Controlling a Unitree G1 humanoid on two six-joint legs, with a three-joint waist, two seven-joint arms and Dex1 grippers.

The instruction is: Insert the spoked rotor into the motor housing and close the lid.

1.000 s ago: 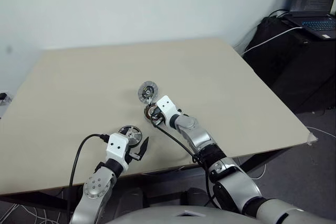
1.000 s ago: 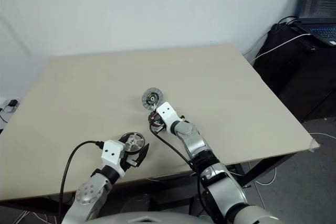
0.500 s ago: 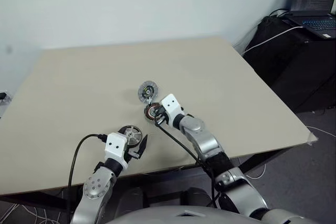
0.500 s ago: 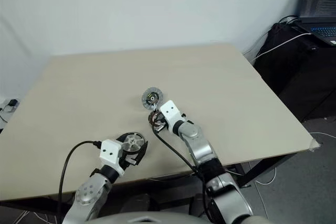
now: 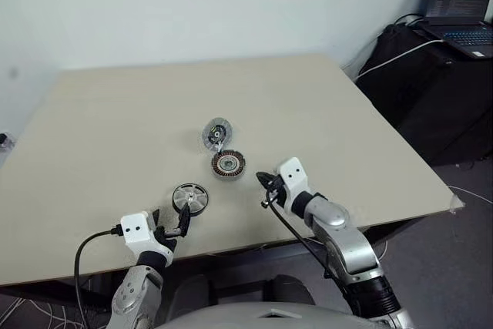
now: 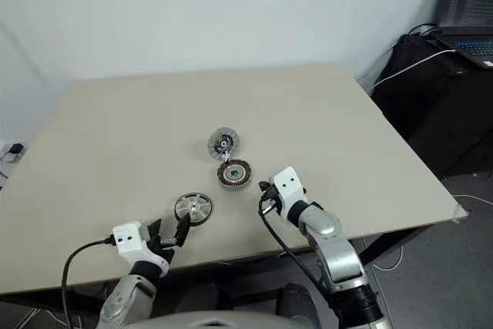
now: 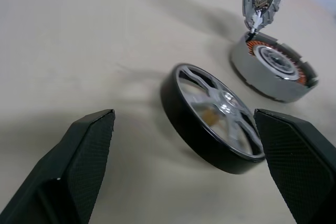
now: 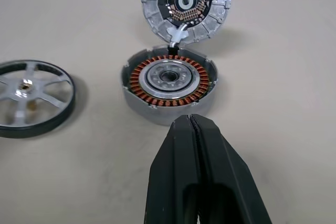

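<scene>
Beige tabletop [image 5: 115, 113] is stretching out under both arms, with a pale wall behind it and a dark desk carrying a laptop [image 5: 462, 5] standing off to the right. Near the front edge, the left gripper [image 5: 171, 225] is hovering with its two black fingers [image 7: 79, 166] spread wide and grasping nothing; just ahead of it, between the fingertips in the wrist view, the spoked rotor [image 5: 189, 198] is lying flat on the table, its hub axis pointing up and its open silver spokes facing the ceiling inside a dark rim. To the right, the right gripper [image 5: 264, 186] is pointing toward the middle of the table with its fingers [image 8: 197, 182] pressed tightly together and empty. Ahead of it, apart from its tips, the motor housing [image 5: 228, 164] is sitting flat with its ring of copper windings facing upward around a silvery centre. Behind the housing, at its far rim, the lid [image 5: 216, 132] is standing tilted up, its dark-centred inner face turning toward the robot. Rotor and housing are lying near each other, not touching
</scene>
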